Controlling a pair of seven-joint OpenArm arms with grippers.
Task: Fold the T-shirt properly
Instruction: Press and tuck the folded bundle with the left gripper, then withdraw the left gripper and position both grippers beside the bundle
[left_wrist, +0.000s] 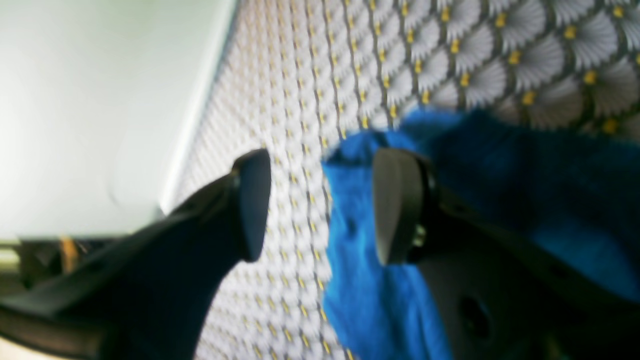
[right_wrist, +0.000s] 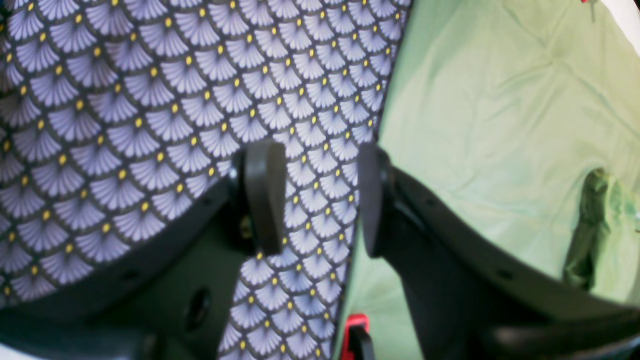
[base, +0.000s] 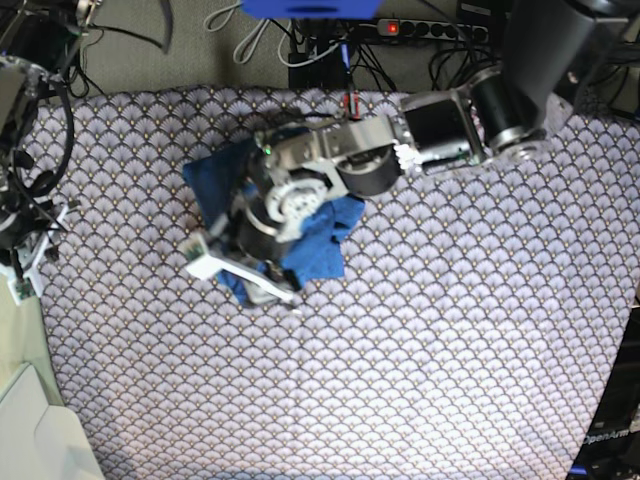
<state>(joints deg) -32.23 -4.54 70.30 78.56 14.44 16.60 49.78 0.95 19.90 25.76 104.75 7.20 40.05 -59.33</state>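
Left claw (left_wrist: 320, 205) gapes, the bunched T-shirt (left_wrist: 360, 280) lying below its fingers; right claw (right_wrist: 312, 197) gapes above the patterned cloth (right_wrist: 125, 100).

Left arm (base: 330, 160) hides much T-shirt (base: 215, 175), seemingly bunched.

The left claw (left_wrist: 320, 205) hangs with its jaws spread over the fan-patterned desk (left_wrist: 310, 90), nothing between them, the right-hand jaw in the air above the rumpled blue T-shirt (left_wrist: 360, 280), while a pale surface (left_wrist: 100, 100) borders the desk's edge.
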